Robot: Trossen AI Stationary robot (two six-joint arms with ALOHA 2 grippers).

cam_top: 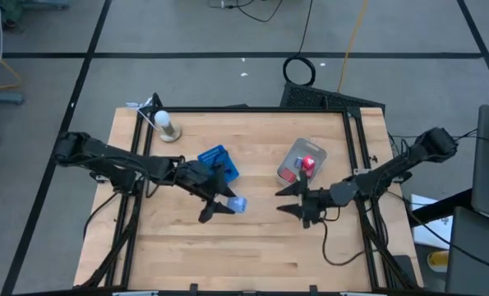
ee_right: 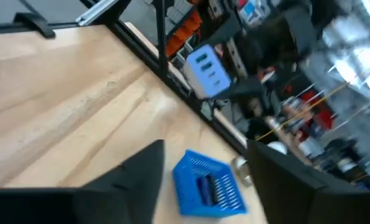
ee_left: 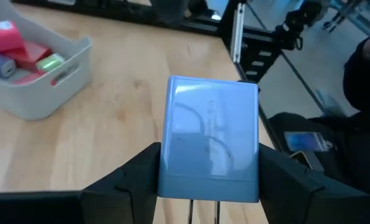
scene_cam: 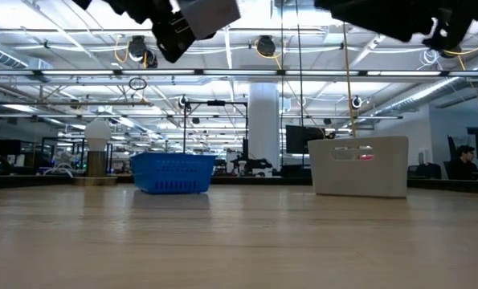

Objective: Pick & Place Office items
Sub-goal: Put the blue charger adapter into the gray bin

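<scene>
- Hovering above the desk's middle, the left gripper (cam_top: 219, 204) pinches a light blue block (ee_left: 211, 138) between its fingers, lifted clear of the wood.
- Facing it, the right gripper (cam_top: 292, 201) hangs with fingers spread and nothing between them, just beside the clear tub (cam_top: 316, 154).
- That tub lies off to the right of the held block, toward the desk's right edge; the left arm carries the piece, so the drop likely turns on crossing that gap.
- Inside the tub rest red pieces (ee_left: 10, 38), a green piece (ee_left: 49, 62) and a dark blue one.
- Farther back, the blue tray (cam_top: 217, 158) sits near the centre, holding something dark.
</scene>
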